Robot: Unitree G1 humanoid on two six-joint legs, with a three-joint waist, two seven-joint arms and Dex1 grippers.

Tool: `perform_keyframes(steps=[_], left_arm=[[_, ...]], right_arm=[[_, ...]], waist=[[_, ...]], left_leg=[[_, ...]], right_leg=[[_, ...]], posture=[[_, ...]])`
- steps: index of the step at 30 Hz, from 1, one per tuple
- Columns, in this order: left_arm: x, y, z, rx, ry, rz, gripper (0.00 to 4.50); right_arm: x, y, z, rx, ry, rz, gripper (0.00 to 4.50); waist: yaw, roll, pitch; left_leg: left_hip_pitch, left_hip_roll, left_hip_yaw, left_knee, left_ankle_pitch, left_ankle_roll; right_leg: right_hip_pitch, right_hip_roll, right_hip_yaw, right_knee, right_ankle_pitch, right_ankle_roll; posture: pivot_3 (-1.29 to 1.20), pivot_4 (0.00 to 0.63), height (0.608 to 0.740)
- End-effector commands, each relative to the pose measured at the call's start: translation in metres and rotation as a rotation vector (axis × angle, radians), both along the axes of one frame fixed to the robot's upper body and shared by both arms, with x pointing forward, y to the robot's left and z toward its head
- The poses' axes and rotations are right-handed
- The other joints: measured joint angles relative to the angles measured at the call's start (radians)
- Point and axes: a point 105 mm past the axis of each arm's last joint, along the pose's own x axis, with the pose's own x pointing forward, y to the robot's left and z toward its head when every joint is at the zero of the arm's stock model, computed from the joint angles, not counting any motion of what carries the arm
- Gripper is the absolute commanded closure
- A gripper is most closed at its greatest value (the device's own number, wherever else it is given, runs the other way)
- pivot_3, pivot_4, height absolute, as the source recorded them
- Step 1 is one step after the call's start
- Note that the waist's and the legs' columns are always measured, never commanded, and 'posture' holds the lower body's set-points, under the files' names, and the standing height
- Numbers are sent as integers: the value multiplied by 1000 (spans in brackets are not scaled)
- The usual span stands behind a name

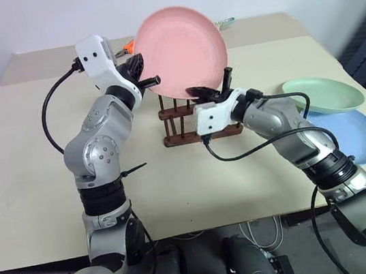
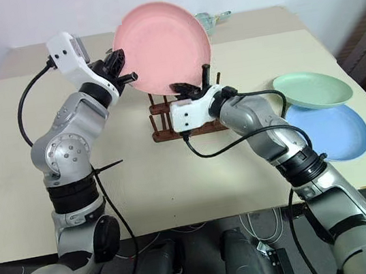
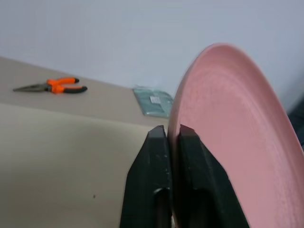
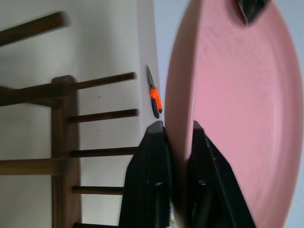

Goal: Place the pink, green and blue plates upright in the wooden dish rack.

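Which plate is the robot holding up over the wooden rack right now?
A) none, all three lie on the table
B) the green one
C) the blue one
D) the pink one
D: the pink plate stands on edge above the rack, pinched at its rim by both the left gripper and the right gripper, while the green plate and blue plate lie on the table.

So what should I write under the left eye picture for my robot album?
Both grippers, left gripper and right gripper, pinch the pink plate upright above the wooden dish rack.
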Motion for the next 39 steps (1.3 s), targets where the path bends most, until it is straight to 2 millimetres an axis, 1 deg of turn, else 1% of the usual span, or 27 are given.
perform_keyframes(steps=[1, 2, 4, 5, 6, 7, 8, 9, 11, 13, 14, 15, 17, 18, 19, 20, 21, 22, 24, 25, 27, 30, 34, 39], left_arm=[[-10, 3, 33, -147, -106, -23, 2556], [-8, 13, 39, -177, -131, 18, 2009], [-5, 36, 49, -180, -184, 111, 2009], [-5, 50, 54, -139, -224, 172, 2009], [-6, 63, 57, -67, -266, 231, 2009], [-7, 70, 59, -14, -295, 266, 2009], [-8, 78, 57, 126, -335, 308, 2009], [-9, 85, 51, 229, -358, 328, 2009], [-11, 98, 29, 421, -363, 334, 2009], [-16, 105, 6, 512, -349, 287, 2009], [-19, 105, -6, 558, -345, 251, 2009], [-22, 105, -13, 590, -345, 227, 2009], [-34, 94, -39, 629, -326, 75, 2009], [-40, 89, -48, 637, -323, 14, 2009], [-51, 77, -64, 603, -279, -117, 2009], [-63, 65, -79, 606, -247, -229, 2009], [-74, 55, -92, 574, -196, -326, 2009], [-84, 45, -101, 558, -168, -409, 2009], [-94, 34, -107, 544, -143, -485, 2009], [-98, 29, -109, 545, -135, -513, 2009], [-103, 20, -113, 555, -125, -562, 2009], [-110, 6, -118, 580, -130, -623, 2009], [-117, -12, -117, 577, -161, -685, 2009], [-118, -21, -117, 573, -176, -699, 2009]], right_arm=[[1, -8, 14, -3, -79, -32, 4500], [2, -12, 15, -5, -88, -44, 4500], [3, -23, 21, 15, -105, -78, 4500], [3, -32, 26, 48, -111, -100, 4500], [2, -39, 32, 85, -112, -116, 4500], [1, -44, 35, 108, -113, -125, 4500], [-2, -51, 41, 196, -93, -130, 4500], [-7, -56, 47, 284, -70, -125, 4500], [-19, -63, 56, 489, 19, -77, 4500], [-32, -63, 63, 681, 142, -1, 4500], [-39, -63, 66, 784, 217, 38, 4500], [-43, -63, 67, 847, 270, 64, 4500], [-55, -62, 72, 1007, 381, 139, 4500], [-58, -62, 75, 1062, 416, 160, 4500], [-63, -62, 75, 1144, 477, 193, 4500], [-65, -62, 74, 1204, 527, 212, 4500], [-67, -62, 72, 1260, 577, 226, 4500], [-67, -62, 69, 1301, 613, 226, 4500], [-67, -63, 65, 1340, 652, 211, 4500], [-67, -64, 62, 1356, 668, 205, 4500], [-66, -65, 58, 1392, 703, 199, 4500], [-65, -68, 52, 1432, 742, 190, 4500], [-58, -75, 42, 1459, 780, 143, 4500], [-49, -78, 27, 1475, 861, 102, 4500]], waist=[[0, 0, 0], [1, -1, 0], [-1, 0, 1], [-2, 0, 1], [-3, 0, 1], [-3, 0, 1], [-4, 0, 1], [-4, 1, 1], [-3, 1, 1], [-1, 2, 2], [-1, 2, 2], [0, 2, 2], [1, 2, 2], [-1, 2, 2], [-2, 2, 2], [-3, 3, 2], [-4, 3, 2], [-4, 3, 2], [-2, 4, 2], [-2, 4, 2], [-2, 5, 2], [-2, 9, 2], [-3, 9, 3], [-2, 9, 3]], left_leg=[[0, 0, 0, 0, 0, 0], [0, 0, 0, 0, 0, 0], [0, 0, 0, 0, 0, 0], [0, 0, 0, 0, 0, 0], [0, 0, 0, 0, 0, 0], [0, 0, 0, 0, 0, 0], [0, 0, 0, -1, 0, -1], [0, 0, 0, -1, 0, -1], [1, 1, 0, -3, 0, -1], [1, 1, 0, -3, 0, -1], [1, 1, 0, -3, 0, -1], [1, 2, 0, -2, 0, 0], [1, 2, -1, -2, 0, 0], [1, 2, -1, -2, 0, 0], [1, 2, -1, -2, -1, -1], [0, 2, -1, -4, -2, -2], [0, 2, 0, -4, -2, -3], [-1, 2, 0, -5, -3, -3], [-4, 2, 0, -6, -3, -3], [-9, 2, 0, -5, -2, -3], [-13, 2, 0, -4, -1, -3], [-13, 2, 0, -4, 0, -1], [-13, 2, 1, -4, 0, 0], [-13, 2, 1, -2, 1, 0]], right_leg=[[0, 0, 0, 0, 0, 0], [0, 0, 0, 0, 0, 0], [0, 0, 0, 0, 0, 0], [0, 0, 0, 0, 0, 0], [0, 0, 0, 0, 0, 0], [0, 0, 0, 0, 0, 0], [0, 1, 0, 0, 0, 0], [0, 1, 0, 0, 0, 0], [0, 1, 0, 0, 0, 0], [0, 1, 0, 0, 0, 0], [0, 0, 0, -1, 0, 0], [1, 0, 0, 0, 0, 0], [0, -1, 0, 0, -2, -4], [0, -3, 0, -1, -2, -4], [0, -5, 1, -1, -1, -5], [-1, -6, 2, -1, -2, -5], [-2, -7, 3, -1, -2, -5], [-3, -7, 3, -1, -4, -10], [-8, -7, 3, 0, -5, -10], [-13, -8, 3, 1, -4, -12], [-17, -7, 3, 2, -3, -13], [-17, -7, 3, 1, -3, -13], [-17, -6, 3, 1, -3, -12], [-16, -5, 3, 2, -3, -12]], posture=[[0, 150, 738], [0, 150, 738], [0, 150, 738], [0, 150, 738], [0, 150, 738], [0, 150, 738], [0, 150, 738], [0, 150, 738], [0, 150, 738], [0, 150, 738], [0, 150, 738], [0, 150, 738], [0, 150, 738], [0, 150, 738], [0, 150, 738], [0, 150, 738], [0, 150, 738], [0, 150, 738], [0, 150, 738], [0, 150, 738], [0, 150, 738], [0, 150, 738], [0, 150, 738], [0, 150, 738]])
